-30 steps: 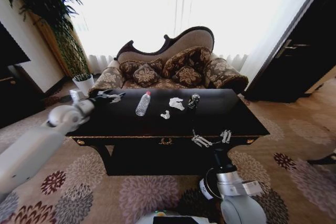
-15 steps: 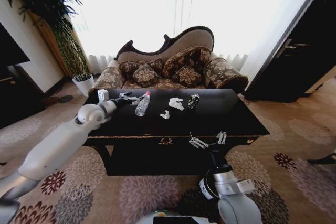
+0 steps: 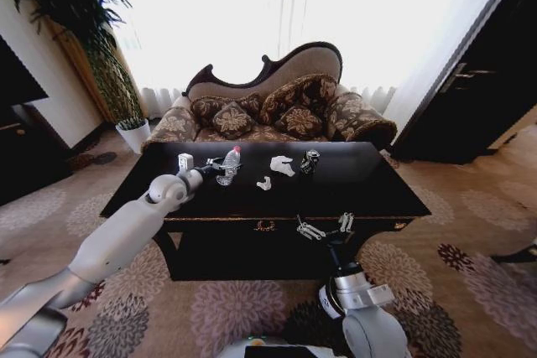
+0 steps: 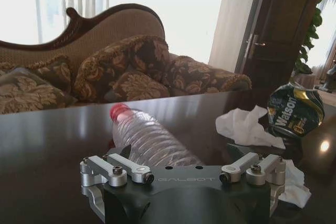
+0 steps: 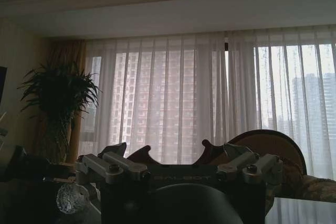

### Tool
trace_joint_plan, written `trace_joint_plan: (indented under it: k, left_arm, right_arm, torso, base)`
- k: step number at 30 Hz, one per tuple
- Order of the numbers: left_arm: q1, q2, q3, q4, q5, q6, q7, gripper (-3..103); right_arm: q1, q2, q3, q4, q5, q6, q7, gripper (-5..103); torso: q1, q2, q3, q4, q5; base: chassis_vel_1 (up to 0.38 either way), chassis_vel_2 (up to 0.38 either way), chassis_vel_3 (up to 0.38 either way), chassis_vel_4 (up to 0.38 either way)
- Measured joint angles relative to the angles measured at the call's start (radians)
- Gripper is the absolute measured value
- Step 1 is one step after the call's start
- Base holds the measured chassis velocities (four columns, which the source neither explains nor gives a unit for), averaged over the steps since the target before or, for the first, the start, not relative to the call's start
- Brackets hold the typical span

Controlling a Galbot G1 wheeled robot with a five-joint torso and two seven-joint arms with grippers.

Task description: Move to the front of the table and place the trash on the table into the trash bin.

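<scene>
Hovering near the front edge of the large glossy black wooden table (image 3: 369, 186), right gripper (image 3: 323, 226) with fingers spread apart. Further in, left gripper (image 3: 216, 166) stretched over the tabletop, fingers wide open, just beside the crushed clear plastic bottle with red cap (image 4: 152, 140), perhaps touching it. To the right of the bottle, white crumpled paper scraps (image 3: 282, 164) and small dark dented can (image 3: 310, 160), lying around the middle of the table.
</scene>
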Motion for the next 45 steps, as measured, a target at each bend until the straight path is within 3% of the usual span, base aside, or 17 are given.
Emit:
trace_joint_plan:
  k: [10,14,18,20,26,28,32,36,39,40,45]
  left_arm:
    - [0.054,0.007,-0.027,-0.002,0.018,-0.002,0.015,102]
    - [0.073,0.013,-0.042,-0.009,0.021,-0.005,0.017,98]
    - [0.09,0.022,-0.059,-0.01,0.024,-0.009,0.021,77]
    - [0.095,0.025,-0.063,-0.012,0.024,-0.011,0.023,77]
    - [0.141,0.053,-0.111,-0.05,0.025,-0.018,0.037,53]
    - [0.153,0.062,-0.123,-0.062,0.025,-0.02,0.038,49]
    - [0.224,0.09,-0.209,-0.123,0.041,-0.024,0.045,43]
    - [0.324,0.114,-0.319,-0.204,0.111,-0.047,0.072,40]
    - [0.501,0.126,-0.488,-0.313,0.19,-0.087,0.114,40]
    - [0.501,0.126,-0.488,-0.313,0.19,-0.087,0.114,40]
    - [0.777,0.078,-0.755,-0.471,0.351,-0.175,0.22,40]
  right_arm:
    - [0.005,0.001,-0.004,-0.005,0.0,0.0,-0.005,100]
    - [0.005,0.001,-0.005,-0.005,-0.001,0.001,-0.006,100]
    - [0.003,0.001,-0.005,-0.004,-0.003,0.003,-0.007,100]
    - [0.003,0.001,-0.005,-0.004,-0.004,0.003,-0.008,100]
    - [0.003,-0.001,-0.006,-0.003,-0.006,0.006,-0.009,100]
    - [0.003,-0.003,-0.006,-0.002,-0.006,0.006,-0.01,100]
    - [0.007,-0.009,-0.006,0.001,-0.002,0.006,-0.013,100]
    - [0.012,-0.014,-0.006,0.001,0.02,0.01,-0.028,100]
    - [0.014,-0.03,-0.025,-0.001,0.126,0.015,-0.063,100]
    - [0.014,-0.03,-0.025,-0.001,0.126,0.015,-0.063,100]
    - [0.018,-0.056,-0.085,-0.01,0.366,0.002,-0.119,100]
  torso:
    - [0.0,0.0,0.0,0.0001,-0.0002]
    - [0.0,0.0,0.0,0.0001,-0.0002]
    - [0.0,0.0,0.0,0.0001,-0.0002]
    - [0.0,0.0,0.0,0.0001,-0.0001]
    - [0.0,0.0,0.0,0.0,-0.0001]
    - [0.0,0.0,0.0,0.0,-0.0001]
    - [0.0,0.0,0.0,0.0001,-0.0002]
    - [0.0,0.0,0.0,-0.0001,-0.0002]
    - [0.0,0.0,0.0,0.0001,-0.0001]
    - [0.0,0.0,0.0,0.0001,-0.0001]
    - [0.0,0.0,0.0,0.0003,-0.0003]
  base:
    - [0.0,0.0,0.0,0.0]
    - [0.0,0.0,0.0,0.0]
    - [0.0,0.0,0.0,0.0]
    - [0.0,0.0,0.0,0.0]
    - [0.0,0.0,0.0,0.0]
    - [0.0,0.0,0.0,0.0]
    - [0.0,0.0,0.0,0.0]
    - [0.0,0.0,0.0,0.0]
    - [0.0,0.0,0.0,0.0]
    - [0.0,0.0,0.0,0.0]
    - [0.0,0.0,0.0,0.0]
